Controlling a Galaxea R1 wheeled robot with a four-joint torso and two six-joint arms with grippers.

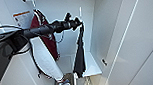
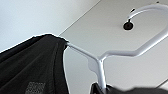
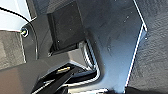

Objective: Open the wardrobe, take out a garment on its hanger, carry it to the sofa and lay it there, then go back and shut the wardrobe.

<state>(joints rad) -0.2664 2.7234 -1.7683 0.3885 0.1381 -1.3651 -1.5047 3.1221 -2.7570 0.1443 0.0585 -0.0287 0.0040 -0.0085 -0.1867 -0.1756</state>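
Where red garment [image 1: 51, 39] hangs | black garment [image 1: 80, 55] beside | wardrobe [image 1: 112, 31] open

L arm [image 1: 42, 29] stretched fwd, gripper [image 1: 78, 22] raised at shoulder height

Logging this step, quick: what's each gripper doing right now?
Left gripper: closed on the hanger carrying the black garment.
Right gripper: open.

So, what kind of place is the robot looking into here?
Most likely the inside of an open wardrobe: white walls, a black garment on a white hanger, and a dark red garment beside it.
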